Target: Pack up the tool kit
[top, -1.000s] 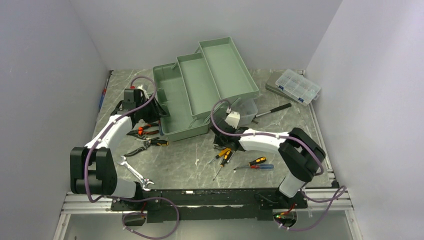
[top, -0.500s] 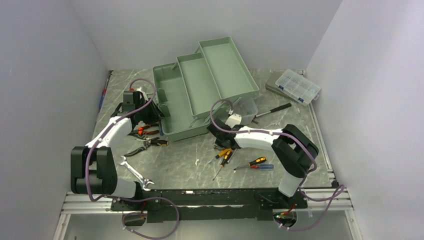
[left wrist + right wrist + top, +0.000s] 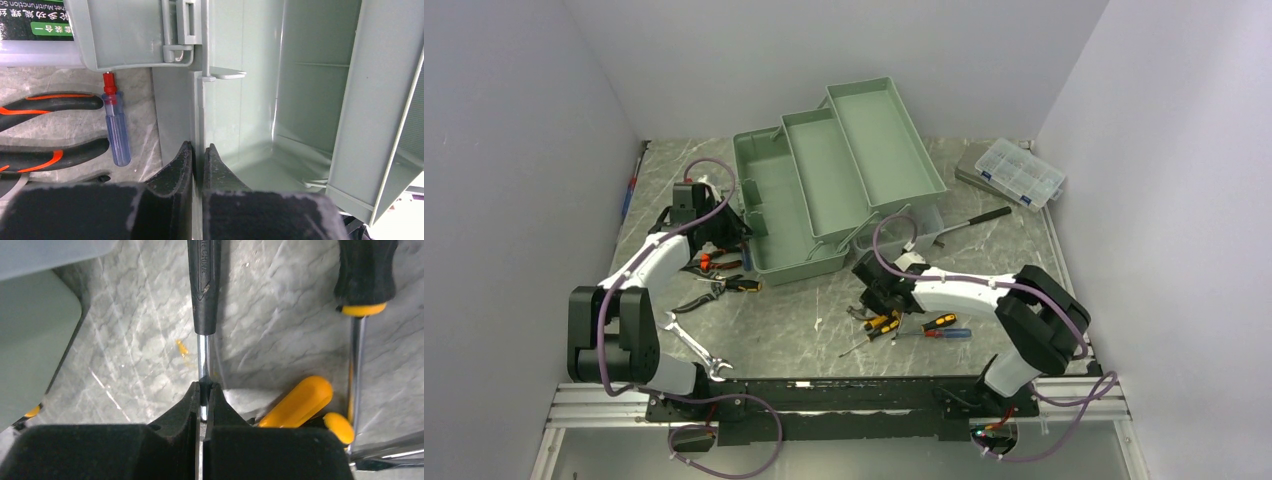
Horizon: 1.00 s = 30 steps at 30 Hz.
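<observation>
Marbled table (image 3: 804,320), contents from the left. Item: spanner (image 3: 694,346), lying flat near the left arm's base. Item: two pairs of pliers (image 3: 720,274), black and orange grips, lying beside the toolbox's left end. Item: small screwdriver (image 3: 116,131), red cap and blue clear handle, next to the pliers and just under the toolbox's latch end. Item: left gripper (image 3: 199,150), jaws pressed together on the toolbox's near-left wall edge, one finger outside, one inside. Item: toolbox (image 3: 824,190), sage-green, standing at rear centre of the table, open, two trays stepped out up and to the right. Item: right gripper (image 3: 203,390), low over the table in front of the toolbox, jaws pinched on the bare metal shaft of a black-handled hammer (image 3: 204,285). Item: yellow-handled screwdrivers (image 3: 882,323), loose, just beside that gripper. Item: red-and-blue screwdriver (image 3: 946,334), further right. Item: clear organizer box (image 3: 1020,172), far right rear corner.
</observation>
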Motion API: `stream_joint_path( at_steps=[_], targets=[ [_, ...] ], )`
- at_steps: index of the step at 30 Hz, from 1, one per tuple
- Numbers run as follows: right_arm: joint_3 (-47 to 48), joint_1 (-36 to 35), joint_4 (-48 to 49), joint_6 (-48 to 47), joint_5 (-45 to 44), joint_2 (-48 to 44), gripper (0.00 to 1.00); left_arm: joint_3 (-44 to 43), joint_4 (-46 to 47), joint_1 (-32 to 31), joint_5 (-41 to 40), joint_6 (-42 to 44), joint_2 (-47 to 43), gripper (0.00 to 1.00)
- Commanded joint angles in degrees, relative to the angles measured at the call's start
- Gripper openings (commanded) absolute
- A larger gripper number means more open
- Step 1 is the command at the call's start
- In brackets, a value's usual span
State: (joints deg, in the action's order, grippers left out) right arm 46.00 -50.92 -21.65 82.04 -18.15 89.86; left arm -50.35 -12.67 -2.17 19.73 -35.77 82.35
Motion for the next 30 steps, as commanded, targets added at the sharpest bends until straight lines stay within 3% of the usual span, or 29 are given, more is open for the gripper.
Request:
stream_joint_path(
  at_steps=[1,8,19,21,25,28,30],
  targets=[
    [-0.92,-1.50,2.84,8.10,2.80,-3.71,0.00,-0.18,6.49,-0.96,2.81,-1.48,1.79,0.01],
    [-8.17,-2.37,7.05,16.24,-3.02,-12.56,0.00,0.07,7.16,-1.52,1.54,-1.78,1.38,0.01],
    [-1.95,-4.78,-0.24,9.07,-9.52,-16.86,0.00,-3.46,9.18,-5.11,2.71,-1.99,4.77,0.04],
    [-0.37,-6.00,-3.17,9.37,-11.39,-17.41,0.00,-4.03,8.39,-5.12,2.71,-1.45,5.03,0.12],
    [0.12,-8.48,-4.33,11.21,-14.01,-19.64,0.00,-3.04,5.81,-5.03,-0.69,-0.16,1.49,0.48],
    [0.96,-9.95,-6.32,12.45,-16.32,-20.90,0.00,-2.81,3.76,-4.67,-1.46,0.31,-1.43,0.61],
    [2.15,-10.23,-8.56,13.33,-17.48,-21.47,0.00,-2.90,1.98,-4.04,-1.40,0.75,-3.44,0.64]
  ],
)
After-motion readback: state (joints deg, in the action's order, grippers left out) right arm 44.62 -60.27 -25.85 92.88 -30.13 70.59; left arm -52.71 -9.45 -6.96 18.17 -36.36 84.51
